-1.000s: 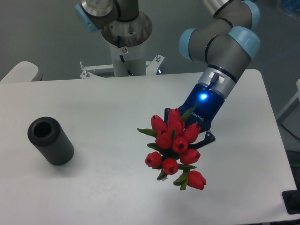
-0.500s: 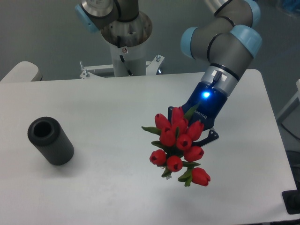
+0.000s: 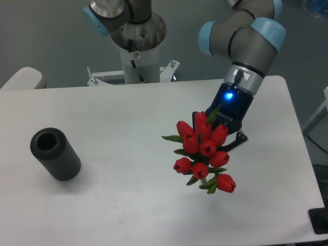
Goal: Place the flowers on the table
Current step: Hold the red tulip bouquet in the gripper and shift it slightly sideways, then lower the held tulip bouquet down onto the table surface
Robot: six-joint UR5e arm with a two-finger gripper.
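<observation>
Cylinder [image 3: 55, 154], dark grey, hollow, standing on white table [image 3: 118, 113] at left | tulip bunch [image 3: 204, 151], red buds facing camera, held right of centre over table | gripper [image 3: 225, 134] behind blooms, clamped on stems; fingers mostly hidden | blue light lit on wrist.

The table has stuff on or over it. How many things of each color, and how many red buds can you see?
Red: 1 bunch of flowers, about 10 buds showing, held in the gripper
Dark grey: 1 hollow cylinder
White: 1 table
Total: 3 things
</observation>
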